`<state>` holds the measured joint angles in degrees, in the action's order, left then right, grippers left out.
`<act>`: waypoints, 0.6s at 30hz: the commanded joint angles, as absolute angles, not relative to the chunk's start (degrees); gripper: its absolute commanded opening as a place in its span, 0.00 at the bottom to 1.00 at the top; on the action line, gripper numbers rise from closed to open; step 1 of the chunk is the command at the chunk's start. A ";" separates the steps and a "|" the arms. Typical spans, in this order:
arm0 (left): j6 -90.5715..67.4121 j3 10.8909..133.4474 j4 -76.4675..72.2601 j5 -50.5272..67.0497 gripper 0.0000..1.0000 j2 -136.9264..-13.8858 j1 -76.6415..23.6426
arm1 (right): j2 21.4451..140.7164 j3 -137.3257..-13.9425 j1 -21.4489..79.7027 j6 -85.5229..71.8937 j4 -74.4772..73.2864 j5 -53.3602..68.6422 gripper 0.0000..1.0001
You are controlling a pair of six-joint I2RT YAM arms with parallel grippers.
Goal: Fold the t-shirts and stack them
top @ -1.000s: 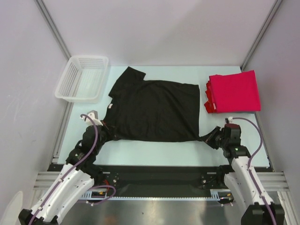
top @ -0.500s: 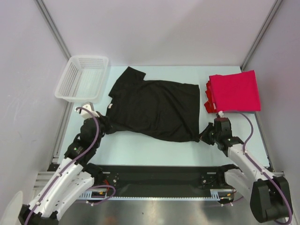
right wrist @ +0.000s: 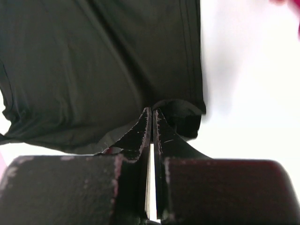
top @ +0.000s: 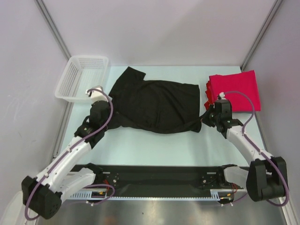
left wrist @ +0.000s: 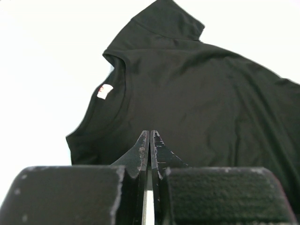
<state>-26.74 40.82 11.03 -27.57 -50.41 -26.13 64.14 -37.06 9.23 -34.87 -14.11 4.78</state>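
Bare desk (top: 154,150) lies on the near side of the black t-shirt (top: 154,105), which is spread across the middle with its collar to the left. At the shirt's near left edge, the left fingers (left wrist: 142,152) are clenched together, with black cloth pinched at their tips. At its near right corner, the right fingers (right wrist: 144,129) are clenched on the hem in the same way. The near edge looks raised from the desk and turned toward the far side, so I judge that a lengthwise fold is in hand and not yet laid down. To the far right of the shirt, just beside its right hem, the red t-shirts (top: 234,91) lie folded in a stack. To the far left of it stands the white basket (top: 82,77), near the sleeve.

The risk, I think, is an uneven fold. Each pinch holds only little cloth, and if one side slips out, or one arm travels further than the other, the edge will fall crooked and wrinkle. The right arm is also close to the red stack and may push it.
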 commanded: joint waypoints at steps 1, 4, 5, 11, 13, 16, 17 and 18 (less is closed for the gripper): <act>-22.50 45.87 7.12 -30.23 0.04 -54.22 -26.28 | 67.75 -41.56 8.18 -33.40 -11.08 4.65 0.01; -21.71 48.15 6.15 -31.11 0.02 -58.61 -26.19 | 72.23 -44.82 7.21 -33.31 -10.02 5.80 0.00; -21.62 48.51 5.20 -31.46 0.02 -59.58 -26.19 | 73.29 -45.69 7.03 -33.22 -10.02 5.71 0.00; -19.87 51.32 1.06 -32.87 0.01 -66.87 -26.10 | 80.32 -51.76 5.10 -32.87 -9.76 6.50 0.00; -18.81 53.34 0.44 -33.13 0.01 -69.94 -25.84 | 81.90 -52.99 4.40 -32.70 -9.49 6.68 0.00; -17.84 56.42 0.26 -33.14 0.00 -72.94 -25.49 | 83.05 -53.61 3.78 -32.61 -8.88 7.21 0.00; -17.67 57.12 0.26 -33.13 0.00 -74.69 -25.40 | 83.75 -53.87 3.69 -32.69 -8.70 7.38 0.00; -17.23 57.82 0.26 -33.22 0.00 -75.66 -25.23 | 84.11 -53.96 3.60 -32.61 -8.53 7.47 0.00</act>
